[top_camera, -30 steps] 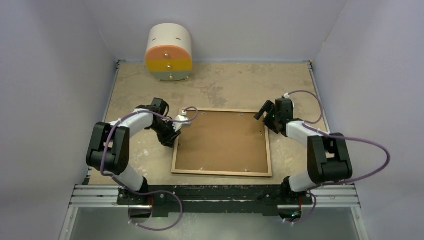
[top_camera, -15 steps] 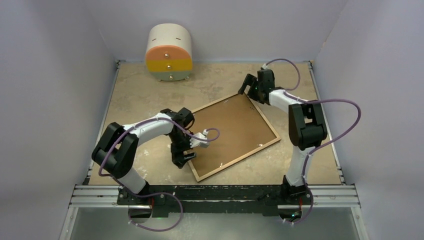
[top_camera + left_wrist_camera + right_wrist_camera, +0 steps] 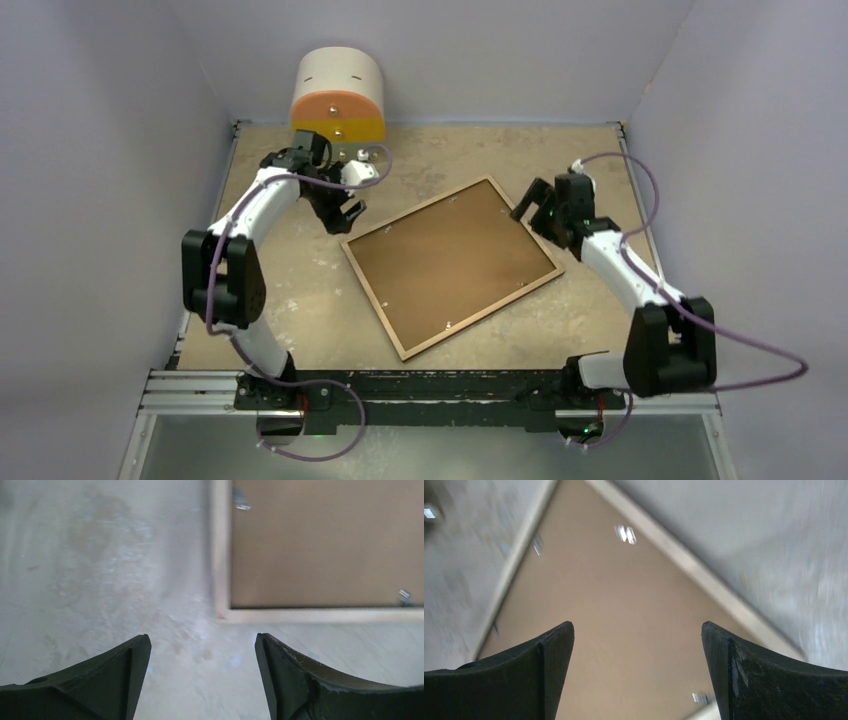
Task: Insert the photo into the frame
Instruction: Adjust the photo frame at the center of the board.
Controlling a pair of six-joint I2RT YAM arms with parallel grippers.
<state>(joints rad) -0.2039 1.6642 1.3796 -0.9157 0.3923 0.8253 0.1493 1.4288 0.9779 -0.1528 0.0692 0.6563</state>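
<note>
Mid-table lies the thin-edged light-brown wooden frame (image 3: 450, 265), back up and askew, photo unseen; with my left gripper (image 3: 345, 213) and right gripper (image 3: 529, 200) both spread empty, I'd approach opposite corners evenly.

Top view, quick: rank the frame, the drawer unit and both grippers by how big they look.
1. frame, by far the largest.
2. drawer unit.
3. left gripper and right gripper: they look alike, so no ranking between them.
</note>
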